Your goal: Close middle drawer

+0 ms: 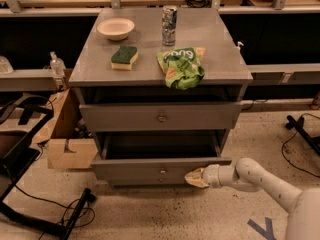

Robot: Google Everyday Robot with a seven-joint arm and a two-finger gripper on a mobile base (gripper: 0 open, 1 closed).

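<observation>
The middle drawer (135, 168) of the grey cabinet stands partly open, with its plain grey inside (160, 146) showing. Its low front panel carries one small round knob (162, 171). My gripper (195, 178) is at the right end of that front panel, its cream fingertips together and touching the panel. It holds nothing. The white arm (260, 181) reaches in from the lower right. The taller-fronted drawer (200, 115) above is shut. The narrow lowest front (145, 180) sits just below the middle drawer.
On the cabinet top (95, 59) are a white bowl (115, 28), a can (169, 18), a green sponge (124, 57) and a green chip bag (181, 66). A cardboard box (70, 151) and a black frame with cables (30, 149) stand on the left floor.
</observation>
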